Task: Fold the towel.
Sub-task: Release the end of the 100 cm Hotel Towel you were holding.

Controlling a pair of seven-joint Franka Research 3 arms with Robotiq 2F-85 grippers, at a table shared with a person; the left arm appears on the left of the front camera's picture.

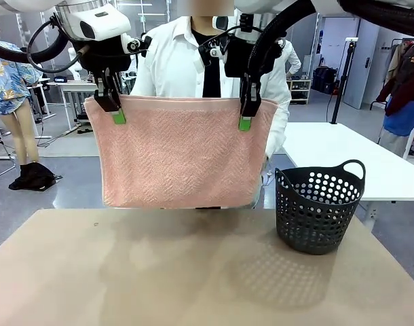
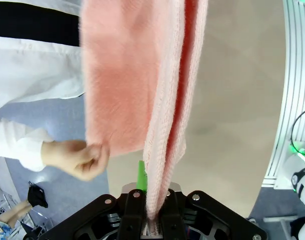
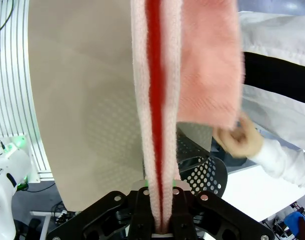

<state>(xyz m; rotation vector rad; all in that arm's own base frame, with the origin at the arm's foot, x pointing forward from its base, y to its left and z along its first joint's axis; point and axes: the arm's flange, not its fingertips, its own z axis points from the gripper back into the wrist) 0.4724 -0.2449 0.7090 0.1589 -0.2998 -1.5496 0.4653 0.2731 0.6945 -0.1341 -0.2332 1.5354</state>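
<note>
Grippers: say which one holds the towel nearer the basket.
The right gripper, pinching the towel at its top corner on the basket side; the left gripper holds the opposite corner.

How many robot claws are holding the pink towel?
2. The left gripper pinches the top edge of the towel near one corner; the right gripper pinches it near the other corner.

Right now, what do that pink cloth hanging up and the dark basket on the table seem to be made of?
The towel looks like soft terry cloth, probably cotton: matte, with a fuzzy pile and a fine herringbone pattern, hanging limp. The basket looks like moulded plastic: dark grey, stiff and smooth with a faint sheen, and pierced by rows of round holes.
</note>
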